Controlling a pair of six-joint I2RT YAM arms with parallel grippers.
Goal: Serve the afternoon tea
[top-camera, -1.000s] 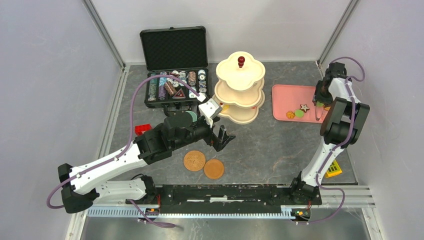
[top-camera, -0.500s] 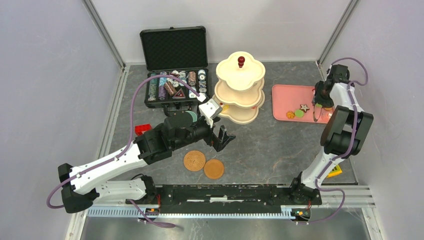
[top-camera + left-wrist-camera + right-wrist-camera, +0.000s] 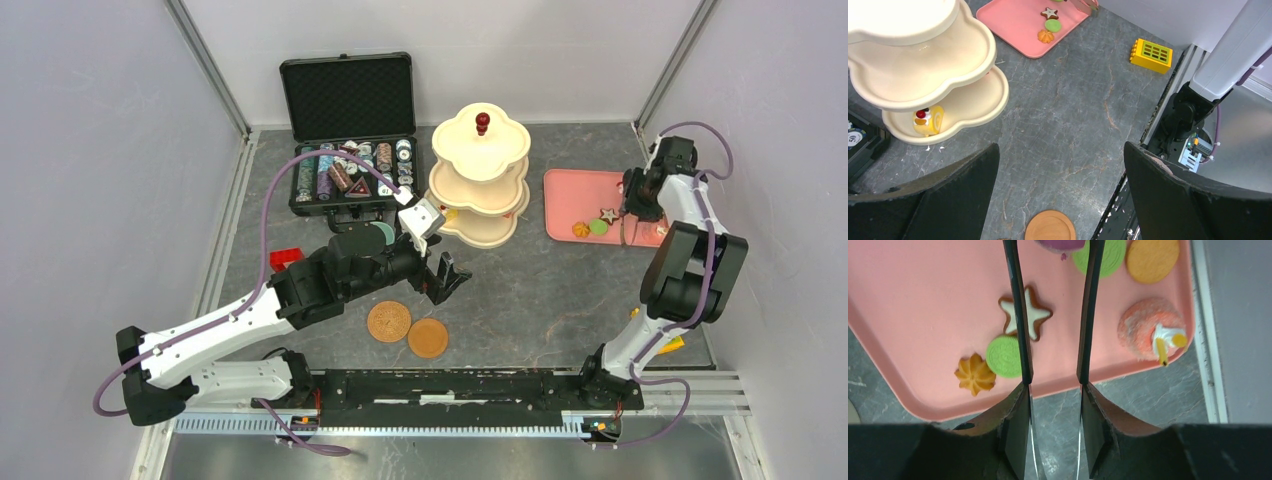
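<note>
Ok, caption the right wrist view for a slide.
The right gripper holds tongs around a purple pastry at the pink tray, among cookies and a frosted cake.

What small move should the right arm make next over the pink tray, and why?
Probably keep the right gripper closed and carry the pastry toward the tiered stand. Its fingers hold tongs around a purple pastry at the pink tray, but the view cuts the pastry off, so a firm pinch is not certain. Loosening now might drop it.

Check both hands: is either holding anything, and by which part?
Right hand holds tongs by their arms, pinching a small purple toy pastry; left hand is open and holds nothing.
</note>
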